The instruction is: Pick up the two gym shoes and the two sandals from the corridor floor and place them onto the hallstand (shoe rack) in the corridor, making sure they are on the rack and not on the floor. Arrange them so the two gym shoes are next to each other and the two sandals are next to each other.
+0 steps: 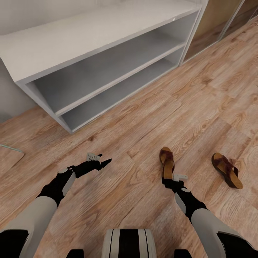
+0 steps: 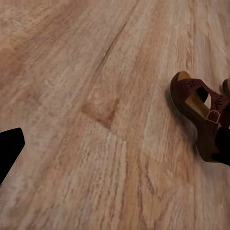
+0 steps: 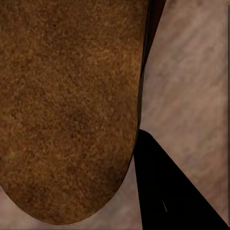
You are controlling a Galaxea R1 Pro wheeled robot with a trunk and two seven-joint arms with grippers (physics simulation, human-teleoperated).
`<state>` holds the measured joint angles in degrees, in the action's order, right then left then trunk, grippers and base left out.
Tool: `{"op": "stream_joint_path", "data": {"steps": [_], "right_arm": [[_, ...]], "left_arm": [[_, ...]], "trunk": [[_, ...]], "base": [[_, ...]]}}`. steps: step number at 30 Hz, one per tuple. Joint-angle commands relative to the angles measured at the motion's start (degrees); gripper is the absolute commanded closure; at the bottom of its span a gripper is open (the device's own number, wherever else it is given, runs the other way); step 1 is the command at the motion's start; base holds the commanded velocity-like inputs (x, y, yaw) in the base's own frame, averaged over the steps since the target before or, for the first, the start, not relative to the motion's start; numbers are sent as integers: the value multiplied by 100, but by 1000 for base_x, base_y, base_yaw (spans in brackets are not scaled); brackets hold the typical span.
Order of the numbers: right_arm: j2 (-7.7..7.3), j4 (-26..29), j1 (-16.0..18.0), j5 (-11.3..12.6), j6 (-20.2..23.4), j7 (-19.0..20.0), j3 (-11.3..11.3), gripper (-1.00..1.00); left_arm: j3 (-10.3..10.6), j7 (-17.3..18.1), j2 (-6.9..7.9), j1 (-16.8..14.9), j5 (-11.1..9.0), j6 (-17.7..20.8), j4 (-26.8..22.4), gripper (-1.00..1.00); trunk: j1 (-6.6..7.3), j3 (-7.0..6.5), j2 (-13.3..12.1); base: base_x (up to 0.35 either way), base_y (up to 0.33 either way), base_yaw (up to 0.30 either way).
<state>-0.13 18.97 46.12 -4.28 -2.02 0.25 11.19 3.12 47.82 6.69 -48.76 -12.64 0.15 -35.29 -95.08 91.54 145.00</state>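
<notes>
Two brown sandals lie on the wood corridor floor (image 1: 143,118): the near sandal (image 1: 167,162) and the far sandal (image 1: 227,170) to its right. My right gripper (image 1: 169,181) is at the near sandal's heel and shut on it. In the right wrist view the tan footbed (image 3: 67,105) is very close, with one black finger (image 3: 163,182) against its edge. My left gripper (image 1: 103,163) hovers open over bare floor left of the sandals, and its wrist view shows the near sandal (image 2: 196,112). The pale hallstand (image 1: 86,32) stands ahead with bare shelves. The gym shoes are out of view.
A doorway or sliding panel (image 1: 218,21) sits right of the hallstand. A pale object's corner (image 1: 9,156) pokes in at the left edge. My base (image 1: 129,243) is at the bottom centre.
</notes>
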Motion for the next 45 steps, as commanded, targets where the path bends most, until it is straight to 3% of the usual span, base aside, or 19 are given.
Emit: {"op": "stream_joint_path", "data": {"steps": [1,9,14,18,22,45], "right_arm": [[3,-6,3,-25,-18,-8,30,100],[4,9,3,-31,-17,5,16,100],[4,12,3,-30,-18,27,16,100],[4,53,3,-29,-18,27,16,100],[4,56,3,-30,-18,27,20,100],[4,52,3,-29,-18,27,23,100]], "left_arm": [[32,-1,8,-2,-45,2,3,-100],[39,2,-6,-1,-56,2,7,-100],[34,8,-94,-2,-62,4,41,-100],[23,-9,-118,-2,-64,4,403,-100],[18,6,-116,-2,-63,2,439,-100],[22,17,-116,-2,-72,2,426,-100]], "trunk": [[3,-20,-1],[24,-197,-11],[37,-308,-18],[47,-397,-23],[57,-490,-29],[117,-1205,-59]], "base": [[0,0,0],[0,0,0],[0,0,0],[0,0,0],[0,0,0],[0,0,-71]]}}
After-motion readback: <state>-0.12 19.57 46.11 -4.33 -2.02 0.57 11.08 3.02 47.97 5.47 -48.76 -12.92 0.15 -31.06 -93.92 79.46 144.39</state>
